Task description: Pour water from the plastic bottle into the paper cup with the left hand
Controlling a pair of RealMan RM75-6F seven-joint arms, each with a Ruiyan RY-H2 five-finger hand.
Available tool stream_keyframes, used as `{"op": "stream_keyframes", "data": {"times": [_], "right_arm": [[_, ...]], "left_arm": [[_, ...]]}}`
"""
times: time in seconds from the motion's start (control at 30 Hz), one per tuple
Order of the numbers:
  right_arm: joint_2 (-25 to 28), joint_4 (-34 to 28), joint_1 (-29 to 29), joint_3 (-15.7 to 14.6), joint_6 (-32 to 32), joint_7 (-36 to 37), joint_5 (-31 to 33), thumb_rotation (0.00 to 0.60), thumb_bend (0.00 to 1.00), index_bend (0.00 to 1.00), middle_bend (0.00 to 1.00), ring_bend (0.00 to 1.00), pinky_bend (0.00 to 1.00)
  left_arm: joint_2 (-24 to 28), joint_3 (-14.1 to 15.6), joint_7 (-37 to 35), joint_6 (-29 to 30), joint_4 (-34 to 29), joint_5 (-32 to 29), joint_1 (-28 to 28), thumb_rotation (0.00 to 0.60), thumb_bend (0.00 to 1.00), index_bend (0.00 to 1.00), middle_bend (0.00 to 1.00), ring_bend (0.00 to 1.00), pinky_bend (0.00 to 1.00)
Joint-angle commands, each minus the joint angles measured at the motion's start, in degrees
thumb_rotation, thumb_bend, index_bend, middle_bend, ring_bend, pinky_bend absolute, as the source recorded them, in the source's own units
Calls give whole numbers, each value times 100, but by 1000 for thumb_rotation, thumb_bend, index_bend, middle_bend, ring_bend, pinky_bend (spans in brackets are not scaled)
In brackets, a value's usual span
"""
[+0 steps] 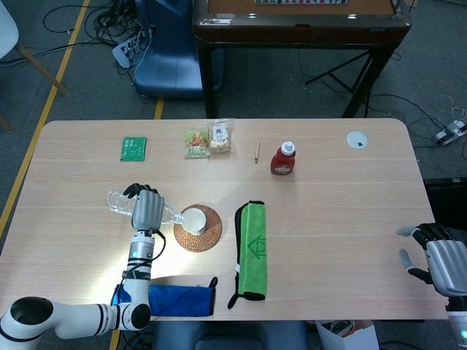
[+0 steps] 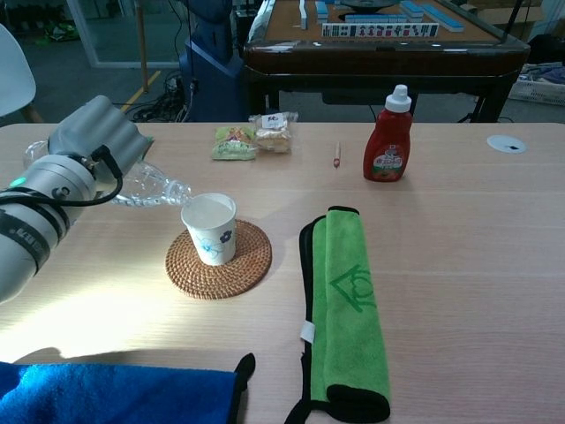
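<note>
My left hand point(image 1: 145, 208) point(image 2: 88, 146) grips a clear plastic bottle point(image 1: 115, 200) point(image 2: 152, 186) that lies nearly level, its neck tilted toward the cup. The bottle's mouth sits just at the left rim of the white paper cup point(image 1: 194, 219) point(image 2: 210, 228). The cup stands upright on a round woven coaster point(image 1: 198, 228) point(image 2: 218, 260). No stream of water is visible. My right hand point(image 1: 438, 257) hovers at the table's front right corner with its fingers apart, holding nothing.
A folded green towel point(image 1: 251, 250) point(image 2: 349, 309) lies right of the coaster. A blue cloth point(image 1: 177, 300) point(image 2: 106, 395) sits at the front edge. A red sauce bottle point(image 1: 284, 159) point(image 2: 389, 135), pencil point(image 1: 257, 151), snack packets point(image 1: 209, 138) and green card point(image 1: 133, 148) line the far side.
</note>
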Motion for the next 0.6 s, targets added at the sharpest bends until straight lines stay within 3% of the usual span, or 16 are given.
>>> {"op": "stream_keyframes", "data": {"times": [0.03,0.6], "right_arm": [[1,2,1,1,-2,2,2,600,446,391,405,288,257],[1,6,5,-8,-22,2,3,600,447,391,405,288,257]], "left_arm": [[3,-4,17,3,8,16,-6,600,47,683,758,510,476],[31,-33,157,-2,-13,-2,-18,600,47,686,762,510,476]]}}
